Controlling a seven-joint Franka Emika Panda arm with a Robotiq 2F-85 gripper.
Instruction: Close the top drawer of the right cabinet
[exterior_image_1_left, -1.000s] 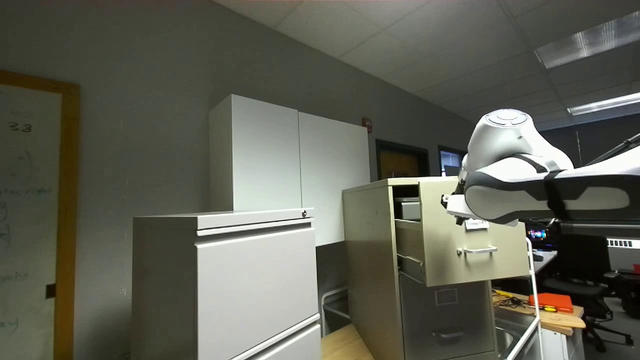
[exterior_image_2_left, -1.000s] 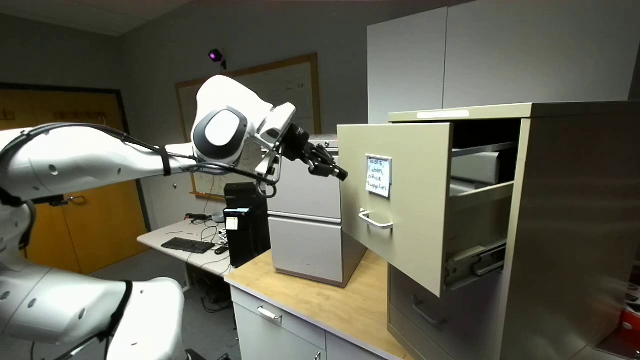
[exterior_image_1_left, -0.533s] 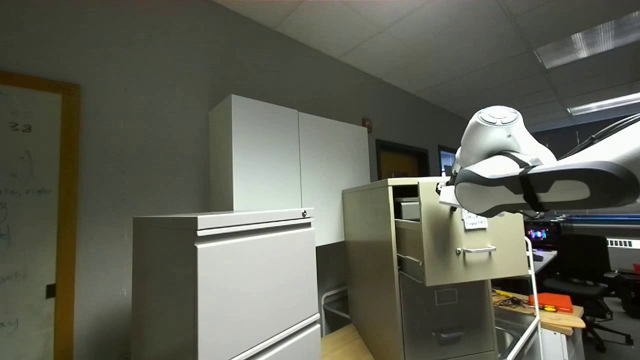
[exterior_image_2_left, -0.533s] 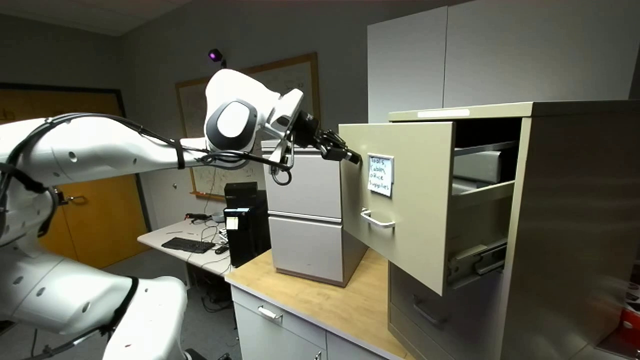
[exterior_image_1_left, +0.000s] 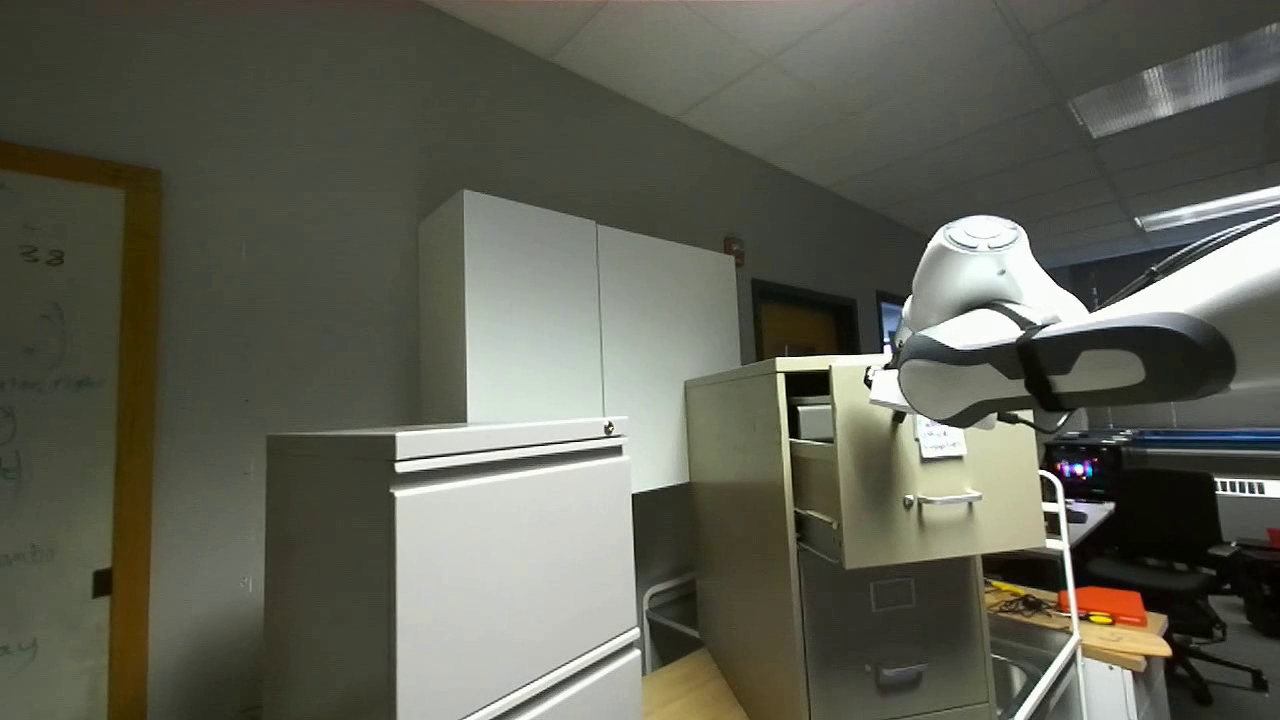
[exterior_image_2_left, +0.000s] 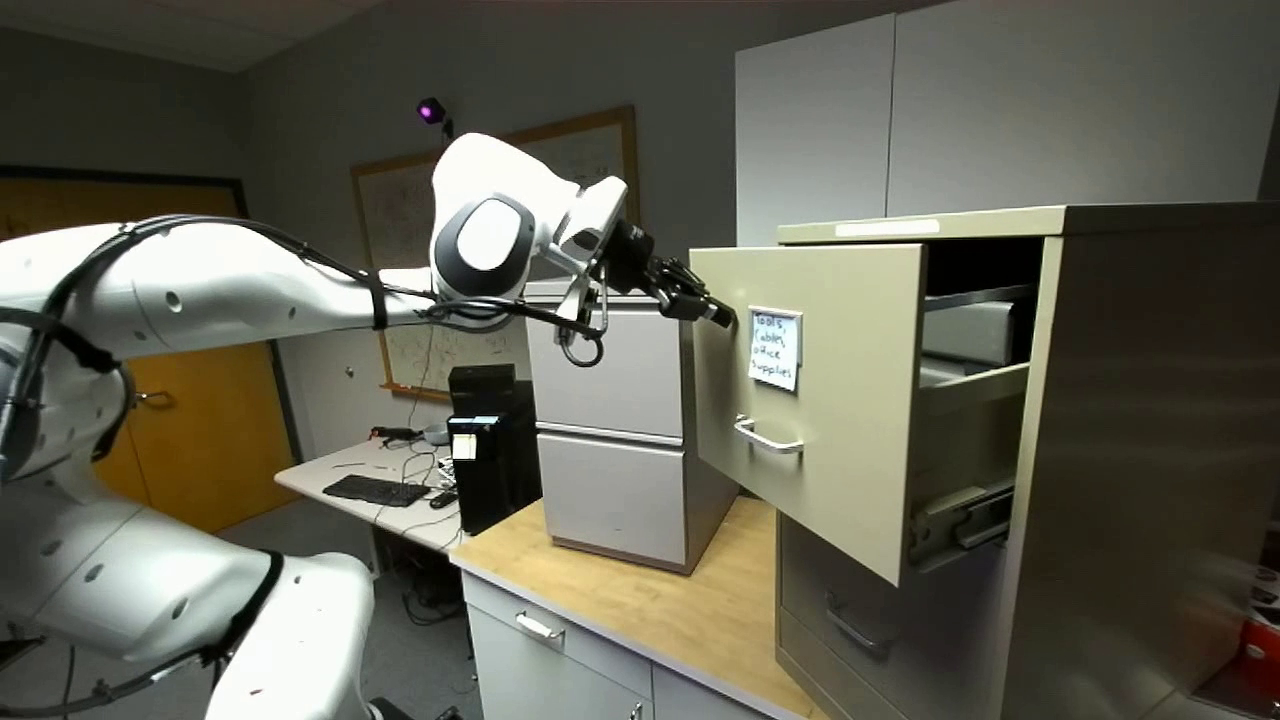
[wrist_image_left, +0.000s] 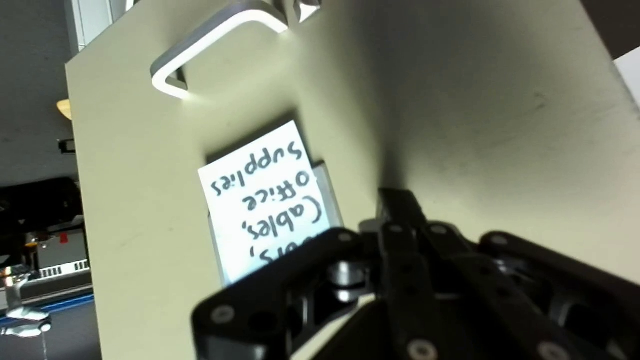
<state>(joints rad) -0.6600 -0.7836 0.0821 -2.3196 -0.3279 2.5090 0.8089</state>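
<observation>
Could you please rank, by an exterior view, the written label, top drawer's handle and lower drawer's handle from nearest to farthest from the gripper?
1. Written label: on the top drawer, beside the gripper.
2. Top drawer's handle: below the label.
3. Lower drawer's handle: below both.

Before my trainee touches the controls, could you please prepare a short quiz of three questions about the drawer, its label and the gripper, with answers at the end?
1. True or false: the top drawer of the tan filing cabinet stands open.

2. Choose one. The tip of the shut gripper is:
A) at the handle
B) at the front of the top drawer, beside the paper label
C) inside the top drawer

3. Complete the handwriting: "Tools, cables, office ____".

Key: 1 true; 2 B; 3 supplies.
</observation>
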